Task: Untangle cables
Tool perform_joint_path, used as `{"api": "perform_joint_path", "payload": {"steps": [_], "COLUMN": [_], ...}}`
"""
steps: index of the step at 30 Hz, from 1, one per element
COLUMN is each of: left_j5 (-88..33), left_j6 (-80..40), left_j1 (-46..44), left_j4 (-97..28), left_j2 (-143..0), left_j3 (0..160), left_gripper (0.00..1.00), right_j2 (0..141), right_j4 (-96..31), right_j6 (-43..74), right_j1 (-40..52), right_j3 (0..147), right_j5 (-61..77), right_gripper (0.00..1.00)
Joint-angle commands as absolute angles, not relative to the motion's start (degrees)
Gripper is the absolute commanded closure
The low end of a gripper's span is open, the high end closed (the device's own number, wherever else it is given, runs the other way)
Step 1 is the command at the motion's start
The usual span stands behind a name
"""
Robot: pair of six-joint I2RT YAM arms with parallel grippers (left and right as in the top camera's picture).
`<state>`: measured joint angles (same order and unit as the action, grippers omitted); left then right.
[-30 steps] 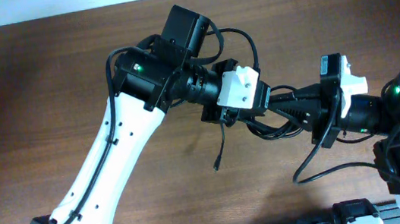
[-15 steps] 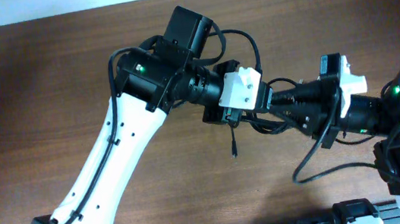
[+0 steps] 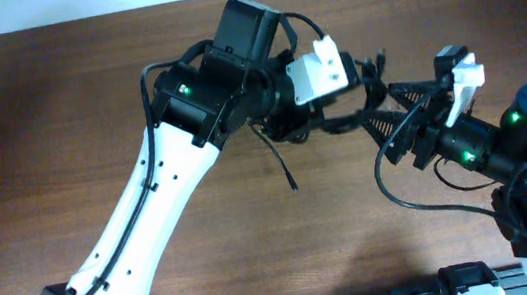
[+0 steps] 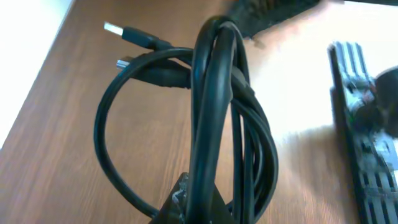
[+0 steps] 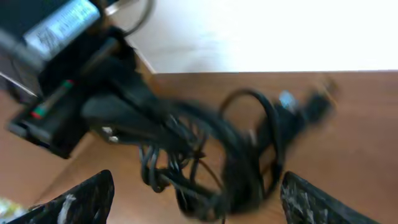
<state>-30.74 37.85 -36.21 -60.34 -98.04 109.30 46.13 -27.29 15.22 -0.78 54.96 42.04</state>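
Left end effector (image 4: 193, 208) pinched on the cables (image 4: 214, 93), right end effector (image 5: 193, 202) spread; risks cinching knots if pulled one-sided.

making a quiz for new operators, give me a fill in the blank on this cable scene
The left gripper grips the cables with its jaws ____.
The right gripper has its jaws ____.
In the left wrist view the silver plug end lies toward the upper ____ corner.
Missing words: shut; open; left.
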Motion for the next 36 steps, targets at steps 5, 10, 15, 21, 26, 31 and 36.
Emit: {"api": "perform_joint_path", "payload": {"steps": [5,10,15,21,26,31,36], "left_j5": [-29.2,-39.9,-41.2,-41.2,-40.7,-31.6,-26.5], "left_j6": [14.3,14.3,14.1,14.1,13.7,6.1,1.9], "left_j1": [-35.5,-35.5,-35.7,-37.5,-37.4,-37.3,-37.3], "left_j4": [-53.6,-52.1,-52.0,-50.7,-48.1,-45.5,-44.1], "left_j2": [-97.5,-97.5,-97.5,-97.5,-97.5,-97.5,-97.5], "left_j3": [109.6,109.6,109.6,109.6,109.6,109.6,109.6], "left_gripper": [1.0,1.0,1.0,1.0,1.0,1.0,1.0], "right_j2": [45.8,46.7,48.6,49.0,49.0,49.0,49.0], "right_j4": [-28.8,-28.8,-28.7,-28.8,-28.8,-28.8,-28.8], "right_j6": [18.4,18.3,18.3,18.3,17.8,14.7,11.2], "right_j1": [-0.8,-0.8,-0.8,-0.8,-0.8,-0.8,-0.8], "right_j3": [55.5,55.4,55.4,55.4,55.5,55.4,55.5], "right_j5": [33.7,33.1,33.2,33.2,35.2,40.1,45.3], "right_gripper": [0.17,0.35,0.47,0.87,0.96,0.96,0.96]}}
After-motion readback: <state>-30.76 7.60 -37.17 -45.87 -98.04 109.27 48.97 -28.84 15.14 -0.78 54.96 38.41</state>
